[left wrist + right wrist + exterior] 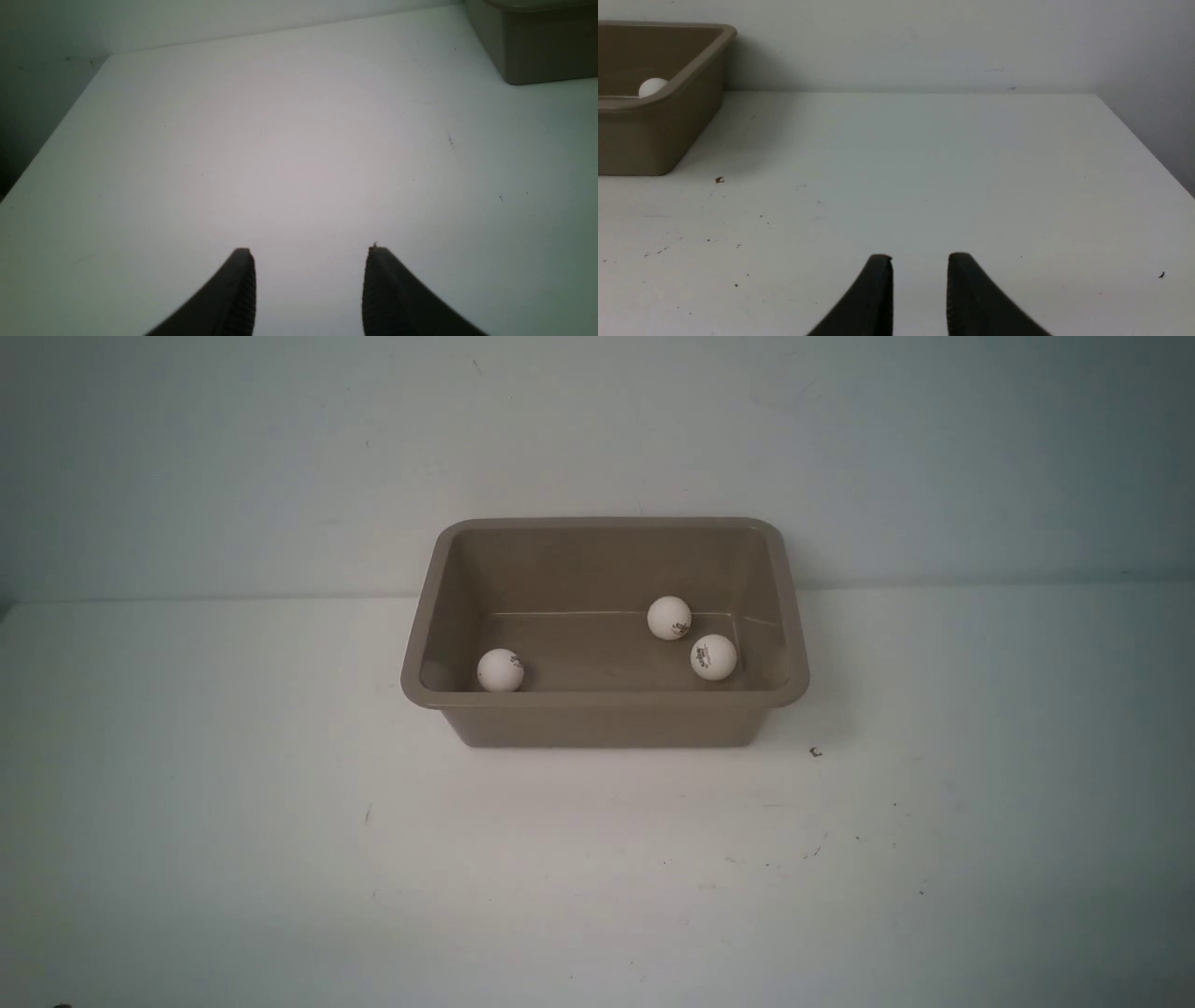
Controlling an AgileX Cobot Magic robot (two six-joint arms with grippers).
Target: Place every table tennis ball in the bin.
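front view, taupe bin (605, 721), three white logo-printed balls (669, 618) inside

Setting: a bare test bench of the laboratory kind, not a home or shop. My evidence: a plain white tabletop (233, 859) pushed flush against an unadorned pale wall (280, 448), scuffed with small dark specks toward its right front, its far left edge dropping into dark. Sole furnishing before me is one taupe bin (607, 721) at the tabletop's back edge, holding three white table tennis balls (713, 657).
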